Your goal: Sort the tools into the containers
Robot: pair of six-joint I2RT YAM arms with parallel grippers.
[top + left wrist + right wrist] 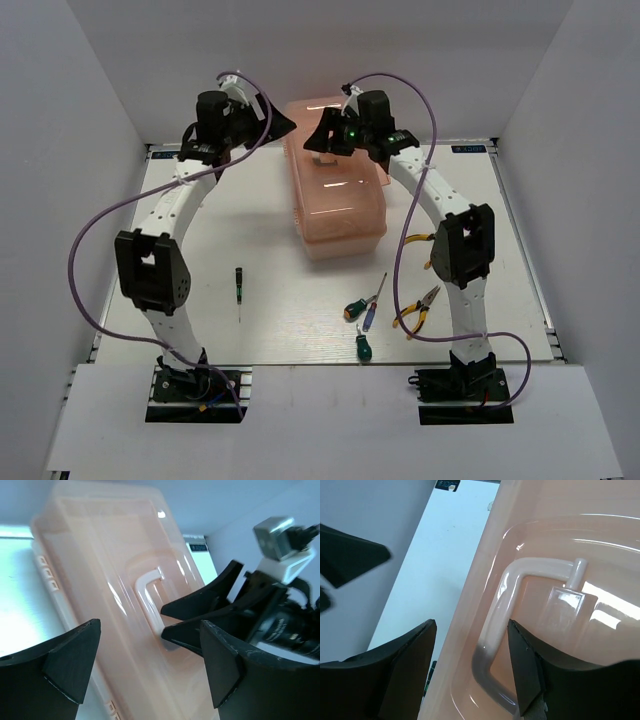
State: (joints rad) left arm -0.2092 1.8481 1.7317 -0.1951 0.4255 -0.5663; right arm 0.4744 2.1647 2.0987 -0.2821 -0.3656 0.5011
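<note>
Translucent salmon-pink toolbox [335, 215], lid [100, 555] closed, pale handle [492, 630], left end effector [150, 645] spread wide, empty, right end effector [471, 645] likewise

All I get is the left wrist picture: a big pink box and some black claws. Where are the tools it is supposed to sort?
Observer: From above, they lie on the table in front of the toolbox: a thin black screwdriver alone, green-handled screwdrivers near the right arm.
Operator: What is that other claw doing?
Observer: Its own camera shows the right gripper open, the white lid handle between its fingers.
Operator: Any pliers?
Observer: Yes, a yellow-handled pair lies beside the right arm.
</note>
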